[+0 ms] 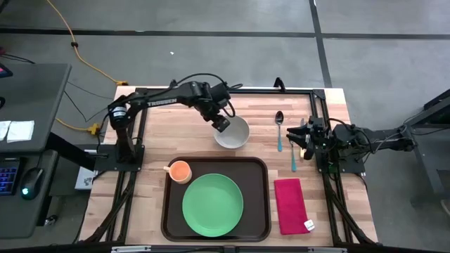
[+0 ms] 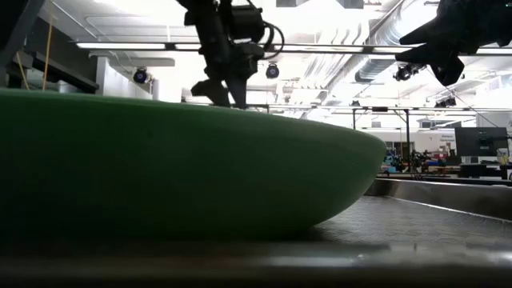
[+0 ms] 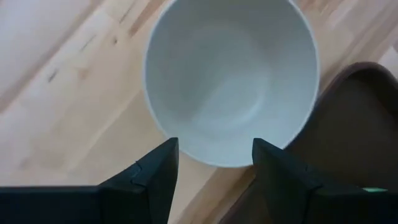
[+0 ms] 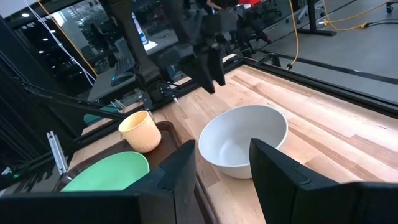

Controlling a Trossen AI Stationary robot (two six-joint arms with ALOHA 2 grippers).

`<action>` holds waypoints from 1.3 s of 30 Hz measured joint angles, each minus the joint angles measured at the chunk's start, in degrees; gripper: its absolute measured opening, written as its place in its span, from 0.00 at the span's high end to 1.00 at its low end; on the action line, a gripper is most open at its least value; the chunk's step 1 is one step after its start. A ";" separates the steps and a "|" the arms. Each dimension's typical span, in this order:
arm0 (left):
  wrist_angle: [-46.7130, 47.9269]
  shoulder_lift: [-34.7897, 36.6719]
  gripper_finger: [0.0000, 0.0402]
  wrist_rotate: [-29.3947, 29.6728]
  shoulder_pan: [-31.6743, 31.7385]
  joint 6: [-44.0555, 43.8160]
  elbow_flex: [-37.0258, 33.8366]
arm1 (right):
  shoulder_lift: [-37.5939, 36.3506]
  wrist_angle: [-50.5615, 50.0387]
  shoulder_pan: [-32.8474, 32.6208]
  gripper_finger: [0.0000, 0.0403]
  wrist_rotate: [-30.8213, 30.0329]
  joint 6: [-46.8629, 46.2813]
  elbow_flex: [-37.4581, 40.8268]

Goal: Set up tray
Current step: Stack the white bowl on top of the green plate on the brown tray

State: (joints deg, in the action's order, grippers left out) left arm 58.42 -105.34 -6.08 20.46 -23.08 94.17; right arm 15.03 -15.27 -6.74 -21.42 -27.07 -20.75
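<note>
White bowl (image 1: 232, 133), on bare wood just beyond the tray (image 1: 169, 211): my left gripper (image 1: 221, 124) hangs over its rim, fingers half open, holding nothing. My right gripper (image 1: 307, 140) waits partly open, empty, near the spoons. Risk: a shallow bite on the curved rim could tip or skid the bowl. Count: one bowl, cup (image 1: 180, 171), green plate (image 1: 212, 204), red napkin (image 1: 290, 205); two spoons (image 1: 279, 131).

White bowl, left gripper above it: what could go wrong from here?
The left gripper hangs open over the white bowl's rim; a descent slightly off could tip or shove the bowl. The bowl sits near the tray edge, so a low carry might catch that raised rim or bump the orange cup.
</note>
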 joint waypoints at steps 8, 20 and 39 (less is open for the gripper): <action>0.24 -3.48 0.42 -1.62 1.48 -2.02 0.02 | 0.00 0.01 0.00 0.68 0.08 0.02 0.00; 2.06 -3.98 0.42 0.70 3.29 -2.72 -0.09 | 0.00 0.04 0.00 0.68 -0.10 -0.04 0.00; 0.11 -10.55 0.42 -0.89 3.18 -2.43 -0.10 | 0.00 0.07 0.00 0.68 0.25 -0.13 0.00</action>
State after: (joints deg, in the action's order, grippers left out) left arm 58.53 -115.89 -6.97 23.64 -25.51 94.07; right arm 15.03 -15.20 -6.74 -21.18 -27.20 -20.75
